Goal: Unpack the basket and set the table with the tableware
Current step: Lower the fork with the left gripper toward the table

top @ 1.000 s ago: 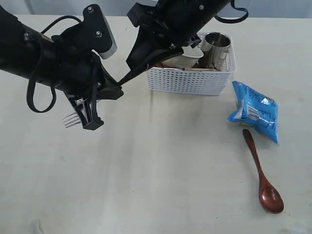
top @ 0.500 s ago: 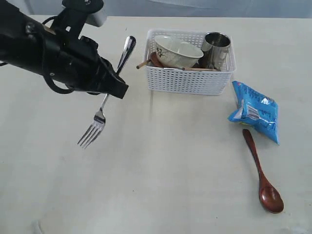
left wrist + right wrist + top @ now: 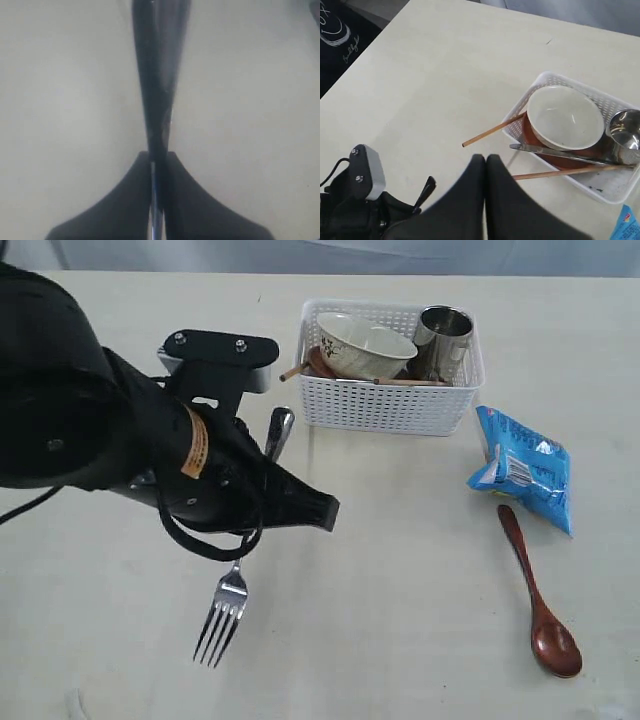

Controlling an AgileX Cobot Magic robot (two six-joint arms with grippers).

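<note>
My left gripper (image 3: 245, 540) is shut on the silver fork (image 3: 226, 608), which hangs tines-down above the table (image 3: 400, 590), left of centre. In the left wrist view the fork's shaft (image 3: 159, 75) runs straight out from between the pressed jaws of the left gripper (image 3: 158, 160). The white basket (image 3: 385, 410) at the back holds the cream bowl (image 3: 365, 343), steel cup (image 3: 443, 335) and brown sticks (image 3: 293, 372). The red-brown wooden spoon (image 3: 540, 610) lies at the right front. My right gripper (image 3: 485, 160) is shut on nothing, high above the basket (image 3: 546, 79), and is out of the exterior view.
A blue snack bag (image 3: 525, 468) lies right of the basket, just above the spoon's handle. Inside the basket a flat metal utensil (image 3: 555, 151) lies beside the bowl (image 3: 565, 117). The bulky left arm (image 3: 90, 440) covers the table's left part.
The left arm has carried the fork forward and rightward, toward the table's middle front. The right arm, over the basket one second ago, has left the exterior view.
</note>
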